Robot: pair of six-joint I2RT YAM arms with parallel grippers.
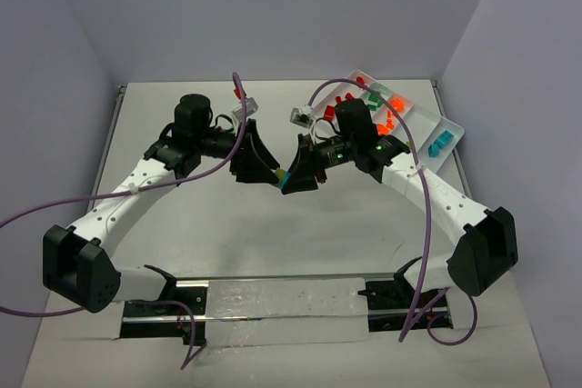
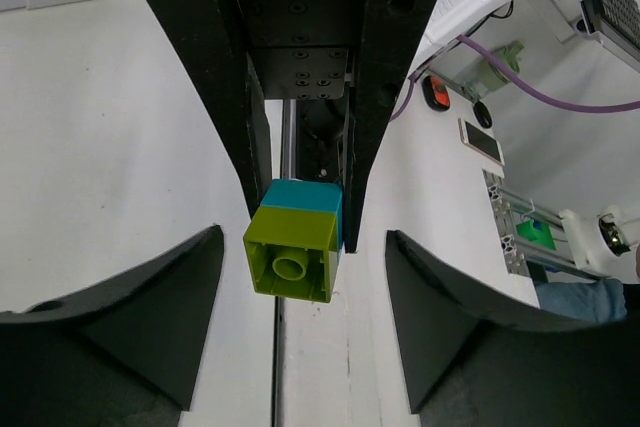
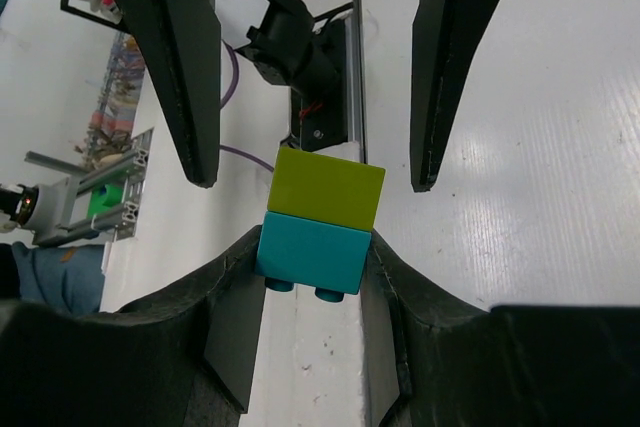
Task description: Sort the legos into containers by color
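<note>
L arm base [image 1: 80, 268] sits at near desk [image 1: 273, 243] edge, arm reaching in to desk centre. L claw [image 2: 302, 235] is wide open, fingers either side of yellow-green brick [image 3: 328, 187] w/ clear gaps, not touching, nothing held. That brick is stacked on cyan brick [image 3: 312, 255], both up off the desk btwn the two claws. R claw [image 3: 312, 247] is closed tight on cyan brick, pads flat on both sides. White tray [image 1: 455, 126] at far right of desk, behind R arm, w/ red, green, orange, cyan bricks [image 1: 393, 104] inside.
</note>
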